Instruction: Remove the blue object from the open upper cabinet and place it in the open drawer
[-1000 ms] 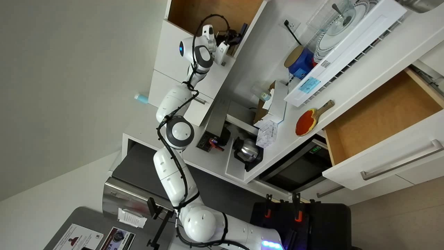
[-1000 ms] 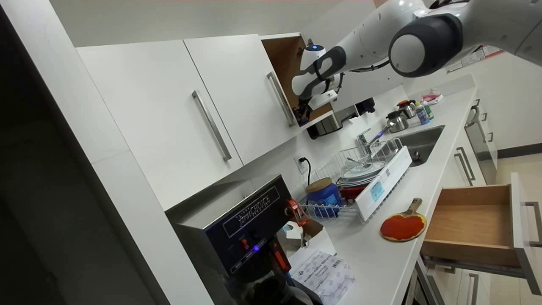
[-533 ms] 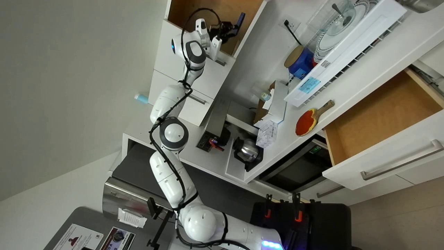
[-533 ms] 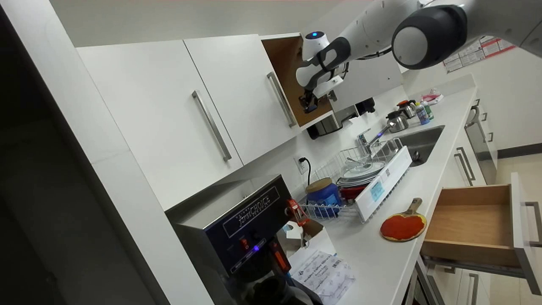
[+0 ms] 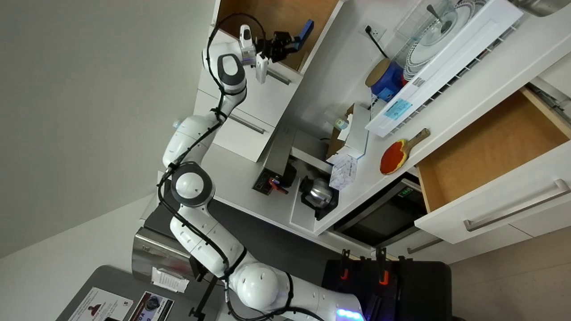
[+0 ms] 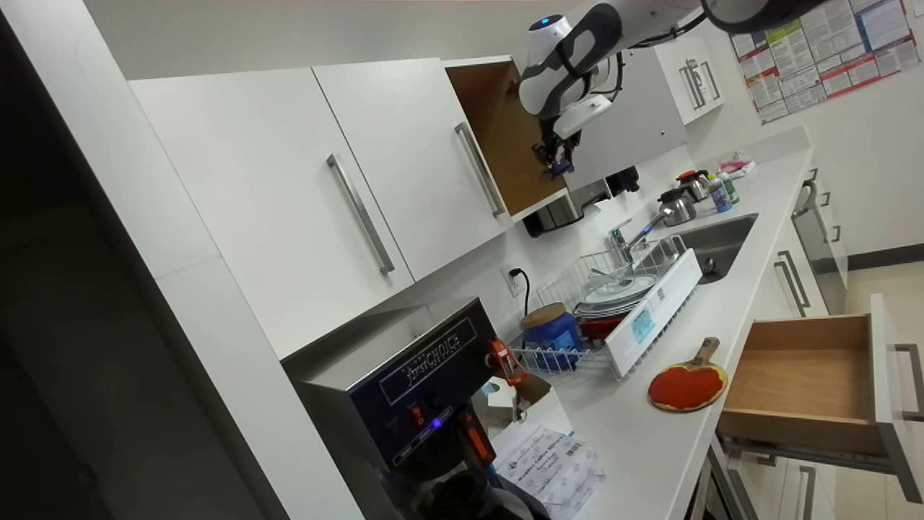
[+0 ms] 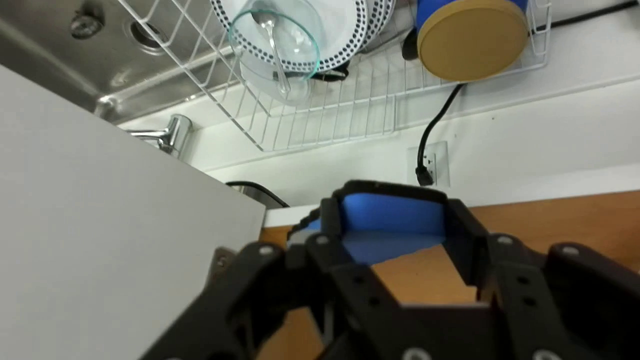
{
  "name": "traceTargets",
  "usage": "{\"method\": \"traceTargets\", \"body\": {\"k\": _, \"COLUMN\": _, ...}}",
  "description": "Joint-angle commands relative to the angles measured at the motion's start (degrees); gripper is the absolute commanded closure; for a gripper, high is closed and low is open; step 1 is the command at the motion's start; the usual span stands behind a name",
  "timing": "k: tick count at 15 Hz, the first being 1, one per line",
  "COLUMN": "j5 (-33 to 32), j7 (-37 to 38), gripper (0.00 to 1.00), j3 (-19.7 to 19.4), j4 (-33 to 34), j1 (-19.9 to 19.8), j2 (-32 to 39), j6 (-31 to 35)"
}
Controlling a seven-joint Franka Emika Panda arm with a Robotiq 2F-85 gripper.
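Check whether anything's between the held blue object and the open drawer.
Yes: the loaded dish rack and the counter, with an orange-red paddle on it, lie below, between blue object and drawer. The open cabinet door stands beside the gripper. Probably clearable by swinging outward and over before lowering.

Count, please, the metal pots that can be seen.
3. In an exterior view, one metal pot is near the coffee machine. In an exterior view, a black-topped pot and an orange-topped pot stand beside the sink. Others may be hidden.
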Motion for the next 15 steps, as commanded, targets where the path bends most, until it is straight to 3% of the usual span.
{"method": "traceTargets", "body": {"k": 1, "j5": -5.68, "j7": 6.84, "gripper": 0.71, "j3": -1.41, "j4": -14.10, "j1": 2.85, "j2": -10.68, "j6": -3.10}}
{"method": "traceTargets", "body": {"k": 7, "j5": -10.80, "j7": 16.35, "gripper": 0.71, "j3": 1.88, "j4": -32.04, "j1": 2.13, "j2": -22.32, "j6": -10.26}}
{"method": "traceTargets", "body": {"k": 10, "j5": -12.72, "j7": 22.58, "gripper": 0.71, "j3": 3.66, "j4": -41.93, "j1": 1.49, "j2": -28.02, "j6": -9.95}}
{"method": "traceTargets", "body": {"k": 11, "j5": -10.63, "j7": 18.42, "gripper": 0.71, "j3": 3.28, "j4": -33.92, "j1": 0.87, "j2": -21.98, "j6": -10.32}}
{"method": "traceTargets", "body": {"k": 12, "j5": -10.77, "j7": 18.96, "gripper": 0.46, "j3": 3.63, "j4": -35.89, "j1": 0.78, "j2": -23.05, "j6": -10.23}}
{"method": "traceTargets", "body": {"k": 15, "j5": -10.79, "j7": 18.80, "gripper": 0.46, "j3": 3.70, "j4": -35.17, "j1": 0.60, "j2": -22.63, "j6": -10.23}}
